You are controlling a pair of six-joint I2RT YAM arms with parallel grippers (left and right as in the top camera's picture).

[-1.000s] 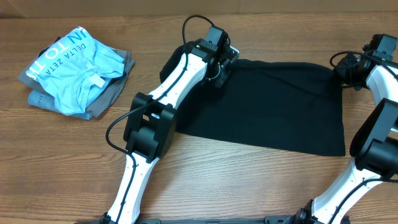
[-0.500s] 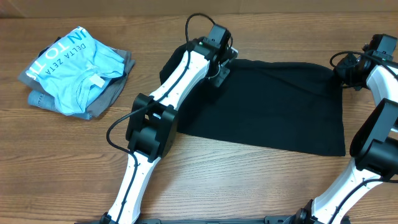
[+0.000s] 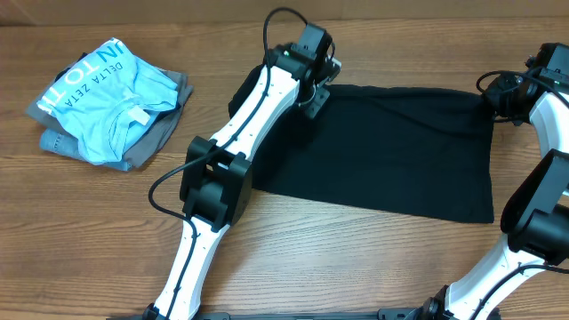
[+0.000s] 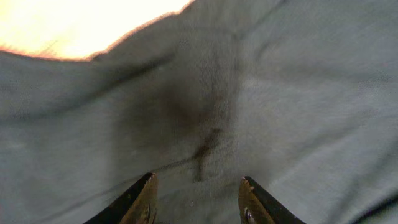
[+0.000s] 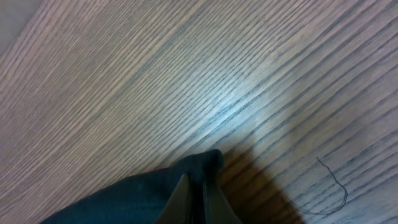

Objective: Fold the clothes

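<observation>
A black garment lies spread flat on the wooden table, roughly rectangular. My left gripper hovers over its far left corner; in the left wrist view the gripper is open with dark cloth beneath and between the fingers. My right gripper is at the far right corner, and in the right wrist view the gripper is shut on a pinch of the black garment, just above the table.
A pile of folded clothes, light blue shirt on top of grey ones, sits at the far left of the table. A loose dark thread lies on the wood by the right gripper.
My left gripper has lifted slightly and shifted toward the far edge above the garment's left corner. My right gripper has lifted a little, drawing the far right corner upward.
</observation>
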